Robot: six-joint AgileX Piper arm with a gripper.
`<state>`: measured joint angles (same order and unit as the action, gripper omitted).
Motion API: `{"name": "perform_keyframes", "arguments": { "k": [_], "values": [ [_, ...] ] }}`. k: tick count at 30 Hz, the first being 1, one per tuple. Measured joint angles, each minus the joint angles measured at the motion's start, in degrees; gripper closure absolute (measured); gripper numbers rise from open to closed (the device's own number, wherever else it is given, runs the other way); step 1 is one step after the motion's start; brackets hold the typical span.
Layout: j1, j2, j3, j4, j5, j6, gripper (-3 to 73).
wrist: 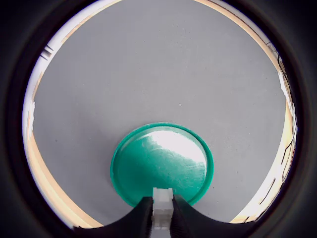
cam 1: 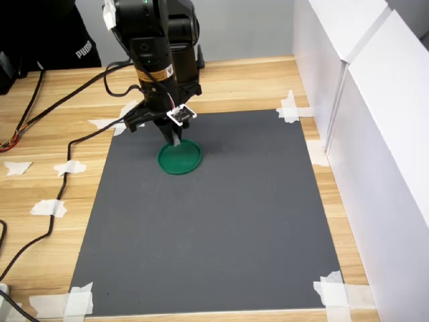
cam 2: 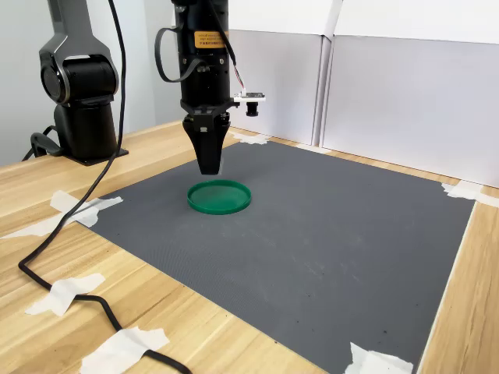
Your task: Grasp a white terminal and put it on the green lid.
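Observation:
The green lid [cam 1: 180,157] [wrist: 162,165] [cam 2: 219,196] lies flat on the dark grey mat. My gripper [cam 1: 173,139] [wrist: 162,214] [cam 2: 210,168] hangs just above the lid's rim, at its far edge in the first exterior view. Its fingers [wrist: 143,215] are shut on the white terminal [wrist: 162,208], a tiny white block that shows best in the wrist view. In the second exterior view the fingers hide the terminal. The terminal sits over the lid's edge, a little above its surface.
The grey mat [cam 1: 214,221] [cam 2: 327,226] is taped to a wooden table [cam 1: 53,134]. White panels [cam 1: 375,134] [cam 2: 390,86] wall off one side. A black cable [cam 1: 47,221] [cam 2: 70,226] trails over the wood beside the mat. The arm's base [cam 2: 78,86] stands at the second exterior view's left.

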<state>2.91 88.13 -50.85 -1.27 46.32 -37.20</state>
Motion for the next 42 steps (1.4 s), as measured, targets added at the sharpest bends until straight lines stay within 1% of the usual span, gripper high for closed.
{"name": "perform_keyframes", "arguments": {
  "k": [6,11,13,15,17,20,24,26,28,33,36,39,42],
  "values": [
    [0.0,2.4,0.0,0.1,-0.9,2.2,60.4],
    [0.0,2.5,0.0,0.1,-1.4,1.0,60.2],
    [0.0,2.5,0.0,0.1,-1.4,0.1,58.3],
    [0.0,2.5,0.0,0.2,-2.0,-0.3,54.5],
    [0.0,2.5,0.0,0.7,-2.5,-0.6,48.4],
    [0.0,2.5,0.0,1.6,-2.9,-1.3,35.6],
    [0.0,2.5,0.0,2.2,-3.0,-1.6,21.7],
    [0.0,2.5,0.0,2.2,-2.8,-1.7,17.8],
    [0.0,2.0,0.1,2.2,-2.8,-1.7,16.4],
    [0.0,-3.9,0.1,2.2,-3.7,-1.6,15.9],
    [0.0,-9.2,0.1,2.2,-3.9,-1.2,18.8],
    [-0.1,-15.0,0.1,2.2,-3.7,-0.3,27.3],
    [-1.1,-20.8,0.3,2.7,-3.4,1.6,41.6]
  ]
}}
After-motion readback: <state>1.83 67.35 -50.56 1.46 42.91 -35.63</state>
